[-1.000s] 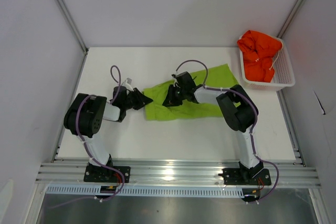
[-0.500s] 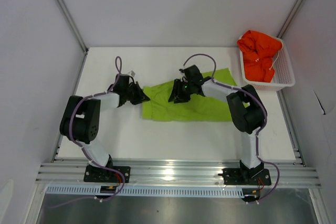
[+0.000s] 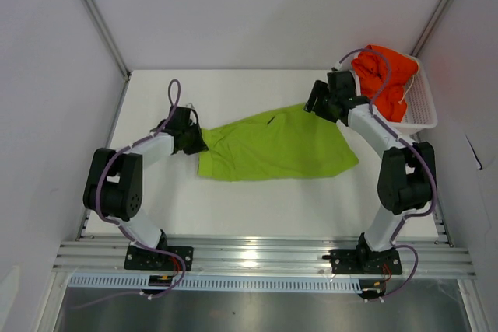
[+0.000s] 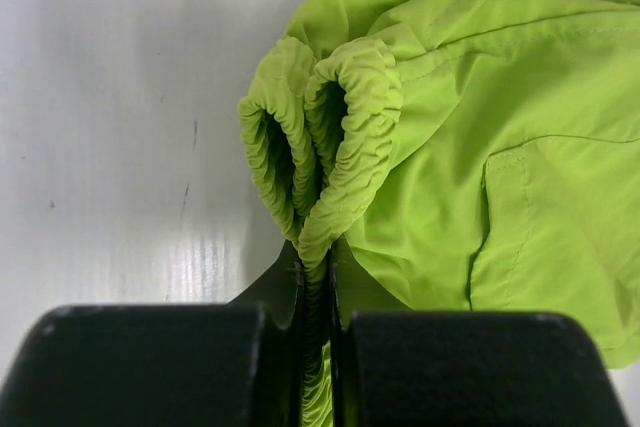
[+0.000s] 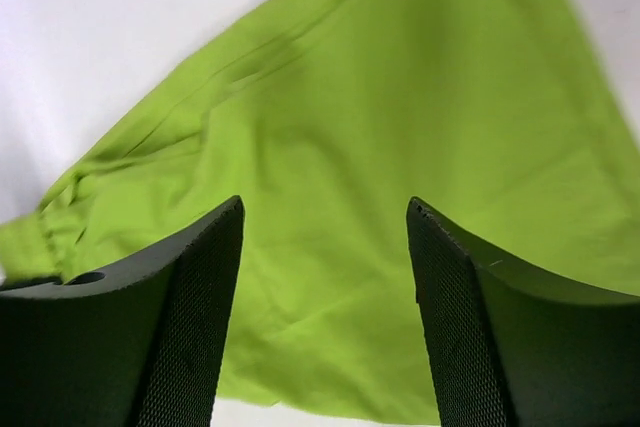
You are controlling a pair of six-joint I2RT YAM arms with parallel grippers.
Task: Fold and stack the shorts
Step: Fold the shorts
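White table (image 3: 233, 215): lime green shorts (image 3: 272, 145) folded in half mid-surface, orange-red shorts (image 3: 381, 75) bunched in basket (image 3: 424, 114), far R corner. L gripper (image 4: 315, 277) clenched on green waistband; R gripper (image 5: 325, 212) jaws apart, empty, over green fabric.

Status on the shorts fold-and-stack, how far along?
Done: the green shorts are folded in half lengthwise and lie on the table. In hand: the left gripper is shut on their waistband; the right gripper hangs open over the fabric, holding nothing. Left: finish folding the green pair, take the orange shorts from the basket, fold them, stack both.
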